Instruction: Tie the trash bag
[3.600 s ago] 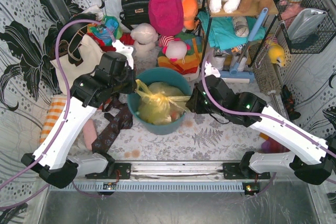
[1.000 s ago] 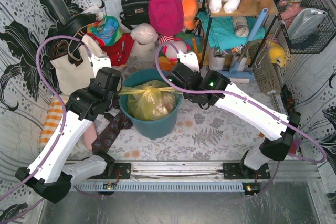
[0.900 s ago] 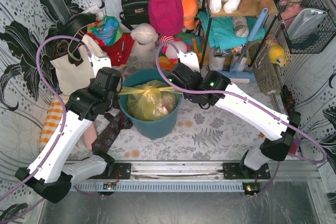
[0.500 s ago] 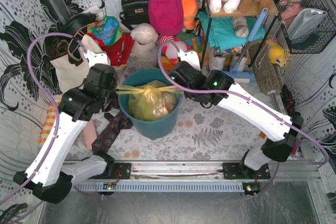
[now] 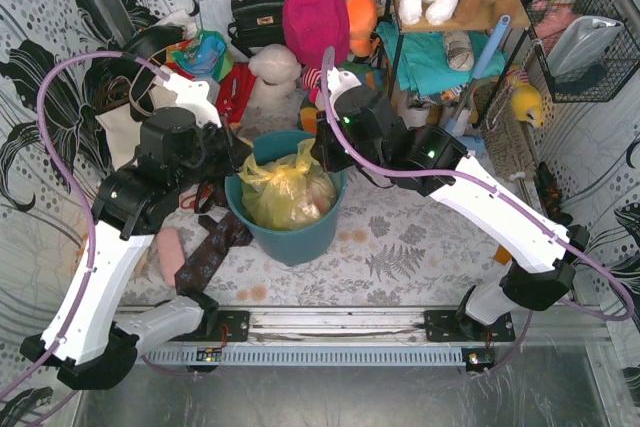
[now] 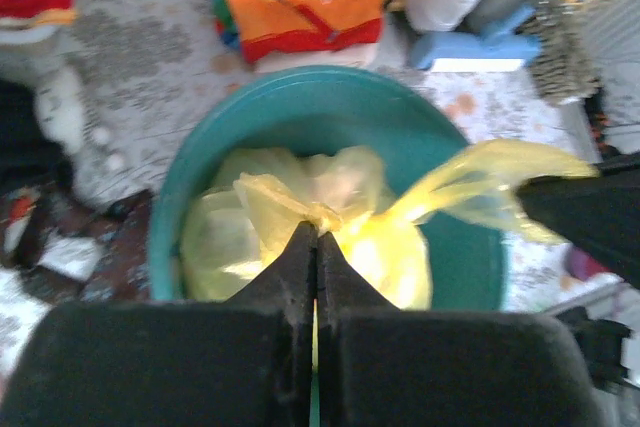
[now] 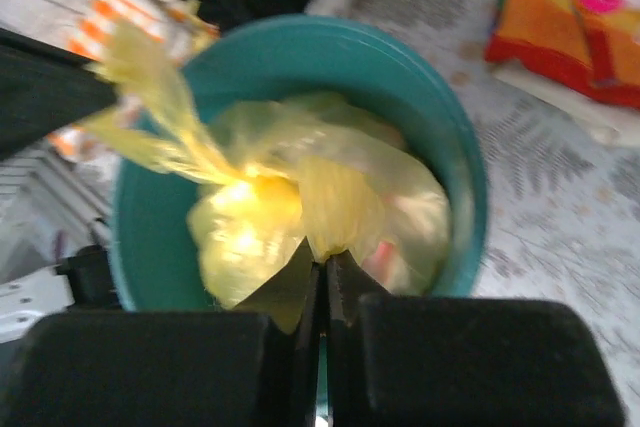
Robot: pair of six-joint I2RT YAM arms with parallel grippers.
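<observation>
The yellow-green trash bag sits in the teal round bin, with pale paper showing through. Its two top tails cross over the bag's middle. My left gripper is at the bin's left rim, shut on one tail; in the left wrist view the jaws pinch the plastic just above the crossing. My right gripper is at the bin's far right rim, shut on the other tail; its jaws are pressed together. Each wrist view shows the other gripper's dark finger holding its tail.
A cream tote bag and a striped cloth stand to the left. Dark patterned fabric lies by the bin's left side. Soft toys, a black handbag, a pink bag and a shelf rack crowd the back.
The tails were stretched taut sideways across the bin; both grippers have since moved toward the back and closer together, still holding them, and the tails are now slacker and bunched.
</observation>
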